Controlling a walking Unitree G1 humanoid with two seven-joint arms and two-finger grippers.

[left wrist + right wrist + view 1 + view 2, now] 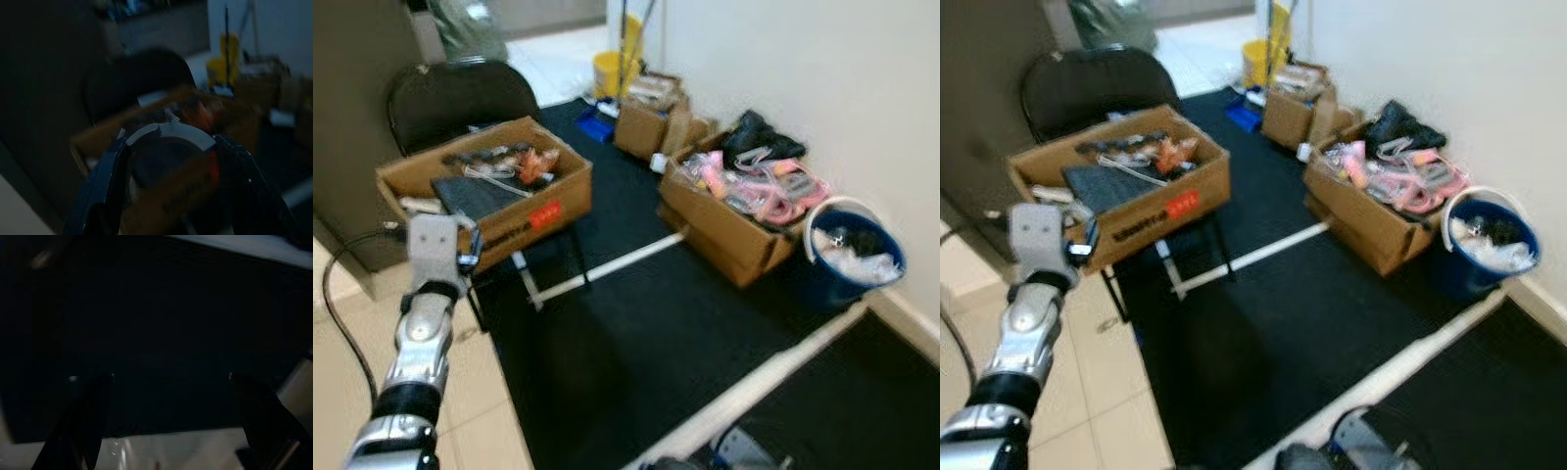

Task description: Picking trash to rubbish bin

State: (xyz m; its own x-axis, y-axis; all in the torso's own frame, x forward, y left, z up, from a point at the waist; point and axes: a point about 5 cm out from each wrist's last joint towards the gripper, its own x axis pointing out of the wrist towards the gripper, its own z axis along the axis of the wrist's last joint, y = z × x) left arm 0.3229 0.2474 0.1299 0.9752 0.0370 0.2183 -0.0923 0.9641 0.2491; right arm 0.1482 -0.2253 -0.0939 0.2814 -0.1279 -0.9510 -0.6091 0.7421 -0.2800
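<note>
1. Left gripper (168, 161): raised in front of the near corner of the cardboard box on the chair. In the left wrist view its two black fingers (100, 188) stand well apart around a pale curved piece (168, 134); whether that piece is trash held between them or part of the wrist I cannot tell.
2. Right gripper (168, 423): hangs low over dark mat; the wrist view is very dark, with two fingers spread wide and nothing between them.
3. Open room: a black floor mat (646, 333) runs from the chair toward the wall, crossed by two pale strips (607, 269). Its middle is bare. Beige tile (352, 333) borders it on the robot's left, with my left arm's black cable (333, 294) hanging above it.
4. Containers, counted: three cardboard boxes, one rubbish bin.
   - Cardboard box (524, 211) on the black chair (460, 98), red label on its side, holding a dark flat item, cords and an orange object.
   - Second box (724, 230) on the mat by the wall, heaped with pink items and a black bag.
   - Third box (641, 122), smaller, farther along the wall.
   - Rubbish bin (847, 269): blue, against the white wall (803, 69), just beside the second box, holding pale crumpled trash (862, 264).
5. One yellow mop bucket (612, 73) stands beyond the third box.
</note>
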